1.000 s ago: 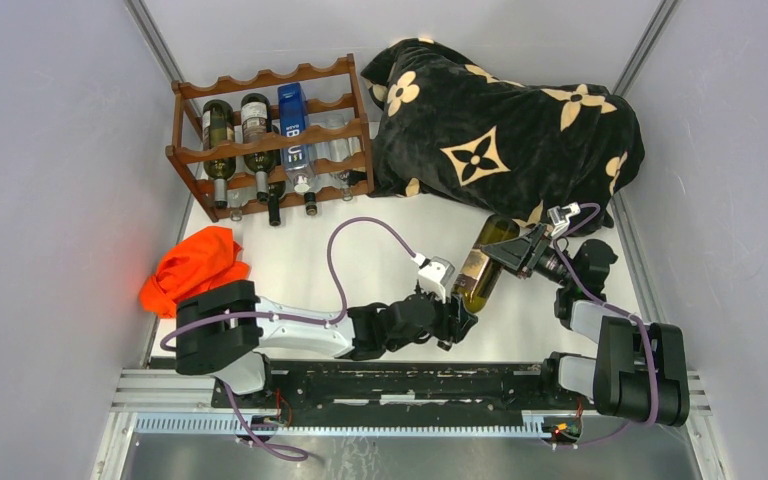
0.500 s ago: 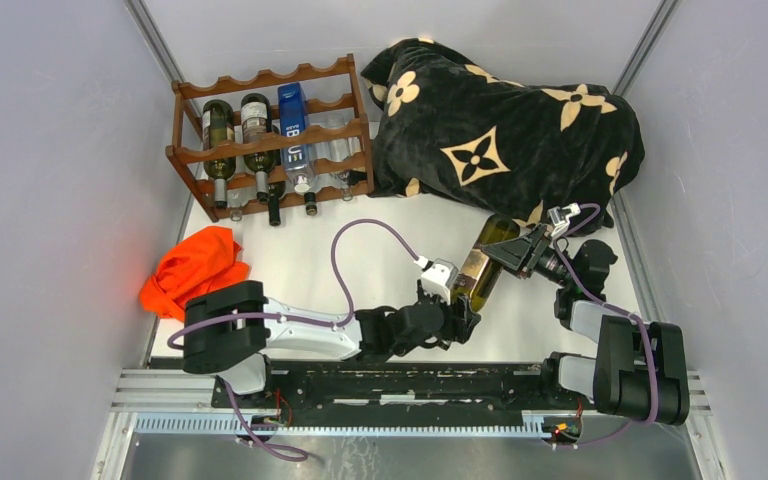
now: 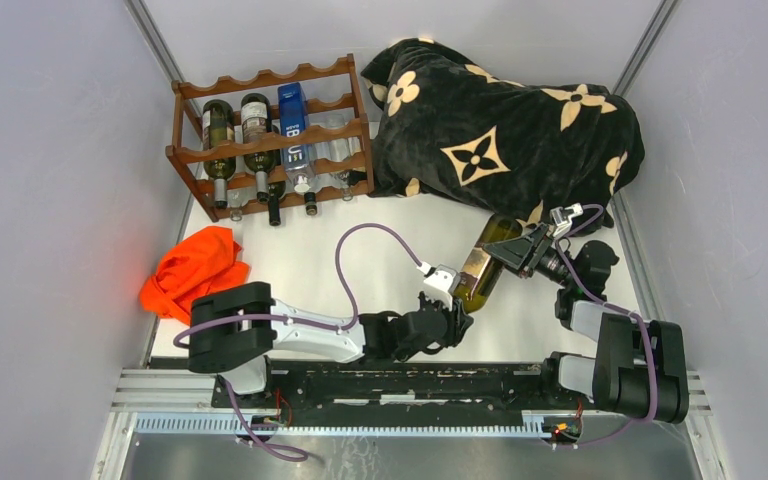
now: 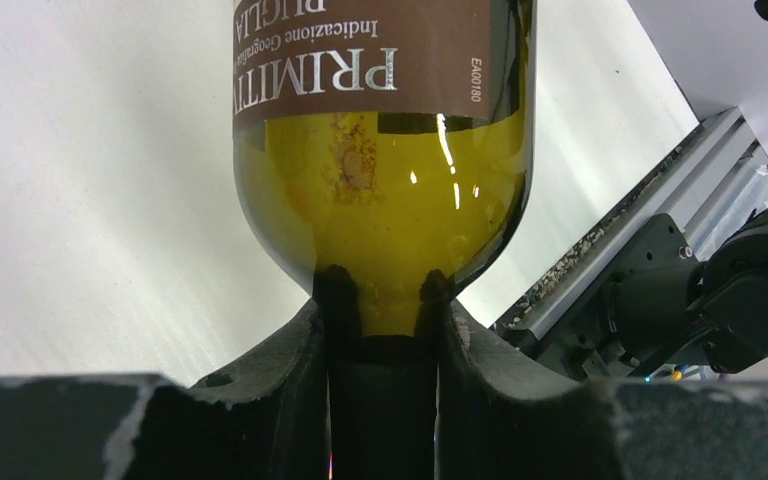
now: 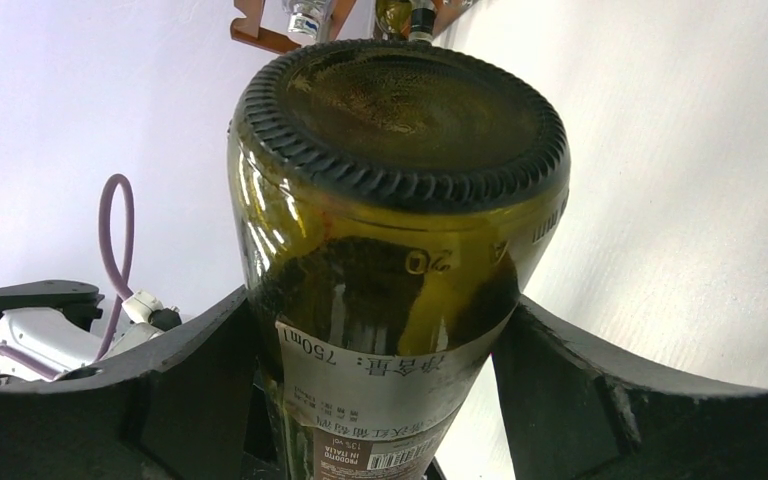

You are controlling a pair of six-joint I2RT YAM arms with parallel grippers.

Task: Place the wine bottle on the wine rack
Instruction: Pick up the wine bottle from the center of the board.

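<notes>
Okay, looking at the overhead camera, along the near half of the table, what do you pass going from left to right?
orange cloth → left gripper → wine bottle → right gripper

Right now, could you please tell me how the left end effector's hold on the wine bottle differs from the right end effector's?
The left end effector grips the wine bottle by its narrow neck, whereas the right end effector clasps the wide body near the base. The left end effector's fingers sit close together; the right end effector's are spread far apart. Both hold the same olive-green bottle.
</notes>
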